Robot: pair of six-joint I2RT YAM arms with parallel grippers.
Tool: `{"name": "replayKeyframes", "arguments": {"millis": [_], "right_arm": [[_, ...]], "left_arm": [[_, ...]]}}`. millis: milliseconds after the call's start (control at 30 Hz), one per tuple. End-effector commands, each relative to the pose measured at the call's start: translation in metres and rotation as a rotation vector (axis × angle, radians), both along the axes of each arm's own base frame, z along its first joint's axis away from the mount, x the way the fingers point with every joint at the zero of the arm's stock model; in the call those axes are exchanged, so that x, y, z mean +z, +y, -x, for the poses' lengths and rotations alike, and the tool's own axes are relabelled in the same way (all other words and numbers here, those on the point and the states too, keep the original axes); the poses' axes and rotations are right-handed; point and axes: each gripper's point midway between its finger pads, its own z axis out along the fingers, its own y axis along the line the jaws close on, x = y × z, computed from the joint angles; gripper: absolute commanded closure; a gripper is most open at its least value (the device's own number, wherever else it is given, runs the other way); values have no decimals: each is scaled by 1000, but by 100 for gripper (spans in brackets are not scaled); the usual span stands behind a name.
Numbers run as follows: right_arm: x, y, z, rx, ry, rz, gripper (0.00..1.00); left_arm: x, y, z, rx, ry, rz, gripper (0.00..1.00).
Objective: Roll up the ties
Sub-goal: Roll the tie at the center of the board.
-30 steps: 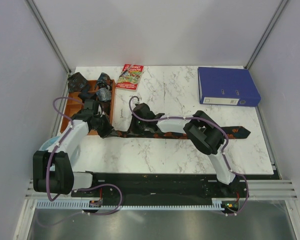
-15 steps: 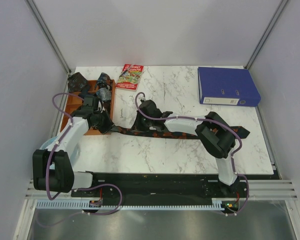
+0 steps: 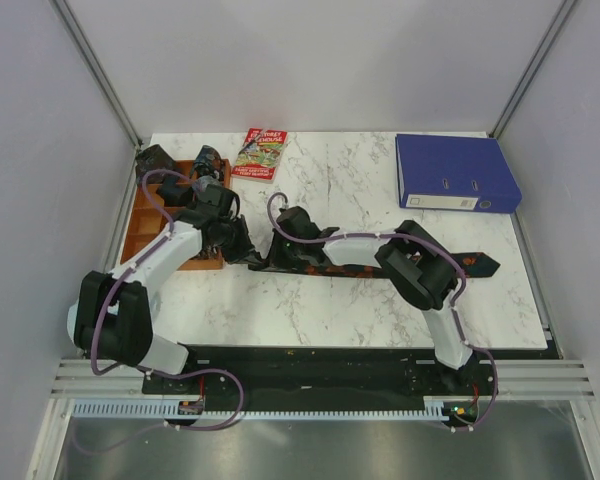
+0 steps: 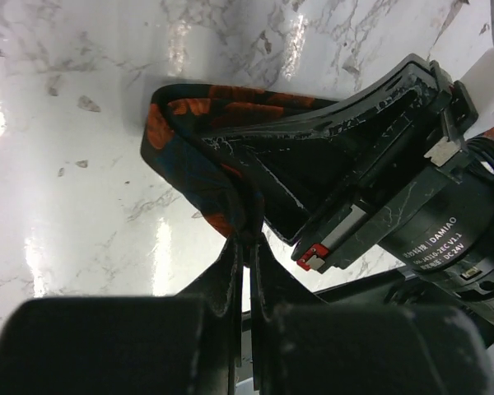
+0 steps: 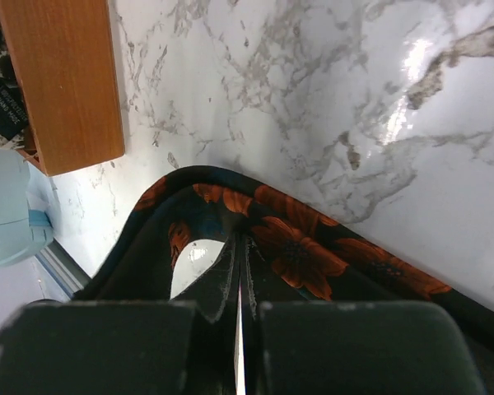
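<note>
Two pairs of fingers meet at one end of the long tie [image 4: 189, 164]. Your left gripper [image 4: 245, 240] is clamped on the cloth: its fingers [image 4: 227, 276] pinch a gathered bit of the black, orange-flowered fabric just below a fold. Your right gripper [image 5: 239, 267] has its fingers pressed together too. They point into that same fold, so the tie loops around their tips. Whether any cloth is caught between them is hard to say from the wrist view.

The two grippers sit nose to nose, just beside each other, near the right edge of the wooden tray [image 5: 62, 82]. From there the tie runs flat to the right along the marble table [image 3: 350, 190], passing under the right forearm [image 3: 355, 245], and its far end lies out past the elbow.

Small dark bundles [image 3: 156, 160] sit at the far end of the tray. A blue binder [image 3: 455, 172] lies in the far right corner. A red-and-green booklet [image 3: 261, 153] lies at the far edge, well apart from the long tie.
</note>
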Motion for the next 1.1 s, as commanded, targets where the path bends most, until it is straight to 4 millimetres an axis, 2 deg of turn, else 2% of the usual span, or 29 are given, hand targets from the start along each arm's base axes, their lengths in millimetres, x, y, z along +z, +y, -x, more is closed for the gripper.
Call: {"name": "replayKeyframes", "arguments": {"millis": [0,133,200,233,300,333,367,400,433,600,800,867,900,967,1000,1067], "right_arm": [[28,-15,-17,-35,-42,-58,99],[51,-56,-18,-66,-49,-78,97],[54,-79,-22,-87,-32,-62,95],[62,-94,-23,-106,-26,-48,95],[61,-112,-20,-120,-27,-15,93],[71,-122,-21,-138,-37,-13,93],[73,-128,-21,-147,-42,-7,92],[69,-136,-17,-151,-37,8,92],[78,-141,-16,-159,-52,2,92],[80,-155,2,-164,-49,6,92],[81,-166,13,-176,-55,16,91],[82,-167,14,-179,-55,14,91],[82,-168,15,-179,-55,14,91],[81,-169,16,-183,-52,17,91],[82,-169,16,-183,-56,14,91],[83,-169,17,-185,-55,12,91]], "left_arm": [[5,-15,-15,4,-28,-13,98],[-6,-31,-15,-44,-8,-22,98],[-8,-36,-17,-58,-8,-34,98],[-11,-41,-19,-69,-2,-38,98],[-17,-44,-19,-82,13,-45,98],[-19,-46,-18,-90,18,-50,98],[-24,-48,-20,-94,26,-55,98],[-27,-49,-20,-95,30,-58,98],[-29,-51,-21,-98,31,-57,98],[-39,-59,-28,-107,37,-51,98],[-46,-64,-33,-113,36,-41,95],[-46,-69,-32,-125,36,-20,88],[-44,-71,-33,-128,28,-14,77],[-42,-72,-33,-130,24,-8,67],[-41,-73,-33,-131,22,-4,57],[-34,-75,-34,-134,8,12,53]]}}
